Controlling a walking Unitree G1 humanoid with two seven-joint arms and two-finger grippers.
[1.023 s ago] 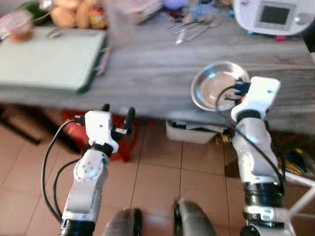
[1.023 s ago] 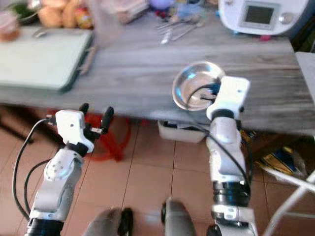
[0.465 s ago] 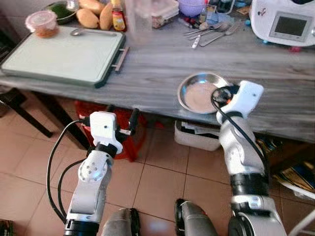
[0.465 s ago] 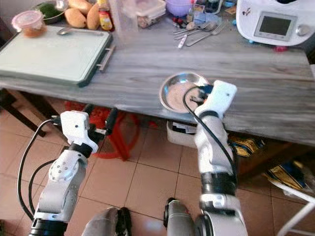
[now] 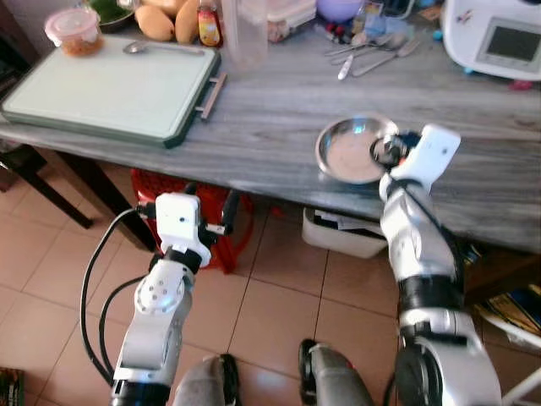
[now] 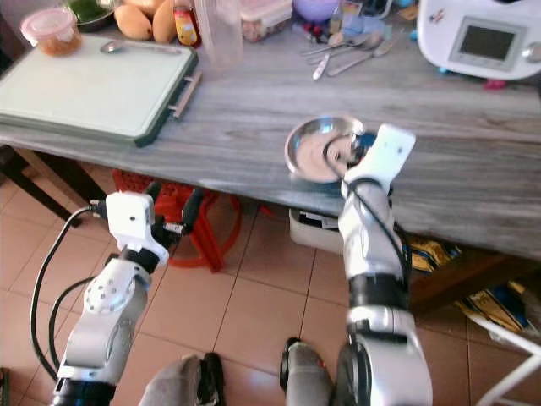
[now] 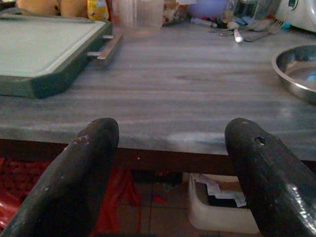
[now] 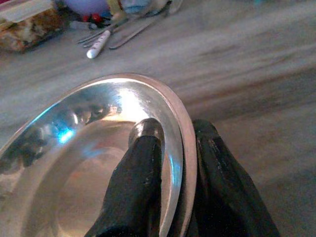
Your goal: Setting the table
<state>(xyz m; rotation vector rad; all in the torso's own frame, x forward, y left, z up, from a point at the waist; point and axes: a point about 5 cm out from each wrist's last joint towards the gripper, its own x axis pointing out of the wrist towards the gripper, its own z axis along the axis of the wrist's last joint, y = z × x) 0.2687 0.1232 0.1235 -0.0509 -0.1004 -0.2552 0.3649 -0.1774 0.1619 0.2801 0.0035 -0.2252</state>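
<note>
1. The counter (image 5: 279, 118) is a long grey slab with streaked wood grain, its front edge facing the robot.
2. A shallow round steel bowl (image 5: 353, 150), shiny with a rolled rim, sits on the counter near that front edge.
3. The right hand (image 8: 170, 148) is clamped on the bowl's rim, one black finger inside the bowl and one outside.
4. The left hand (image 7: 170, 148) is held just in front of the counter edge, its fingers spread wide and holding nothing.
5. A pale green rectangular tray (image 5: 106, 89) with a metal handle lies at the counter's left.
6. Loose cutlery (image 5: 368, 52) lies behind the bowl; a white appliance (image 5: 494, 38) stands at the right.
7. A red stool (image 5: 182, 199) and a white bin (image 5: 342, 233) stand under the counter on terracotta floor tiles (image 5: 279, 304).
</note>
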